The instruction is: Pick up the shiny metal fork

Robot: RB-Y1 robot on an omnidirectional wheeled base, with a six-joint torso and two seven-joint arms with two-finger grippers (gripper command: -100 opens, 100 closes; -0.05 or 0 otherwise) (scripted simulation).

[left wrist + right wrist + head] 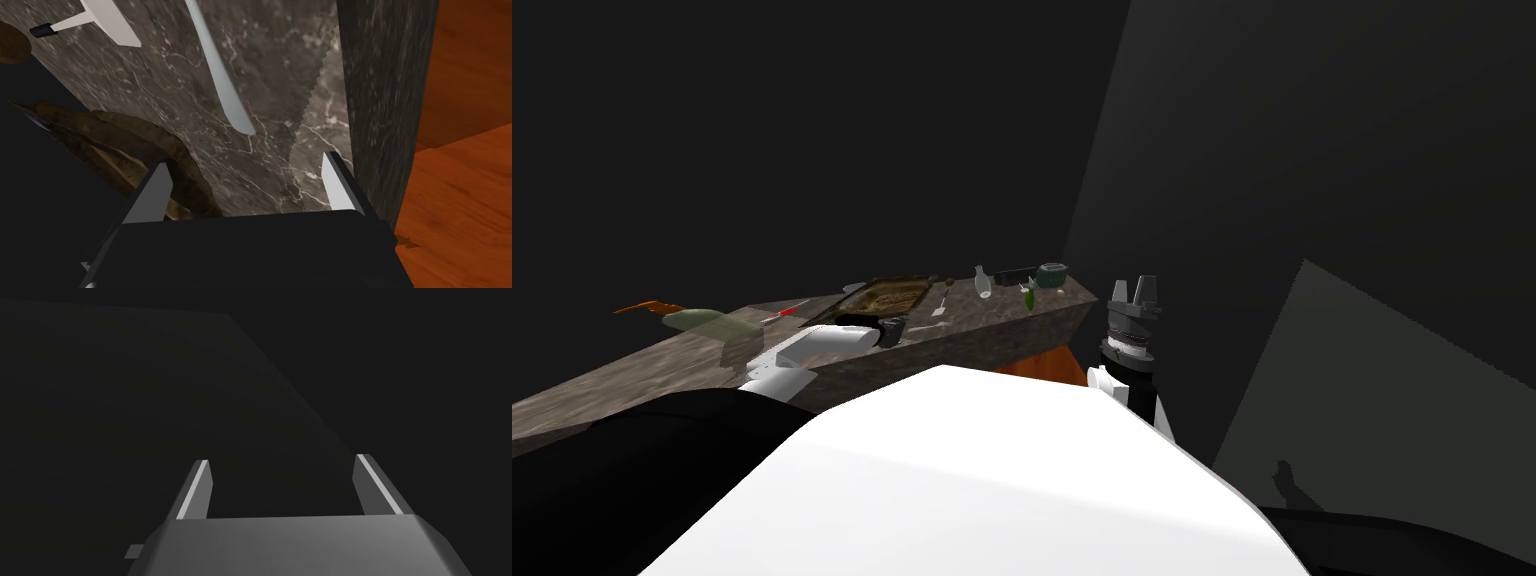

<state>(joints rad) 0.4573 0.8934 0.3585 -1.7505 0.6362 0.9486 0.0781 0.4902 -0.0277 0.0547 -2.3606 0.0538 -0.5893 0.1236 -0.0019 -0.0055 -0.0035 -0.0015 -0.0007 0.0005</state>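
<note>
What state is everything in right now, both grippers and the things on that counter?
fork: lying flat on the counter, not gripped, just ahead of the left gripper.
left gripper: open, empty, over the counter.
right gripper: open, empty, beside the counter's end.
bottle: standing upright on the counter.
tray: lying flat on the counter.

Cameras around the table [632, 375]
Head looks down along it; left wrist close over the same top, near its edge; right wrist faces away beyond its end.
</note>
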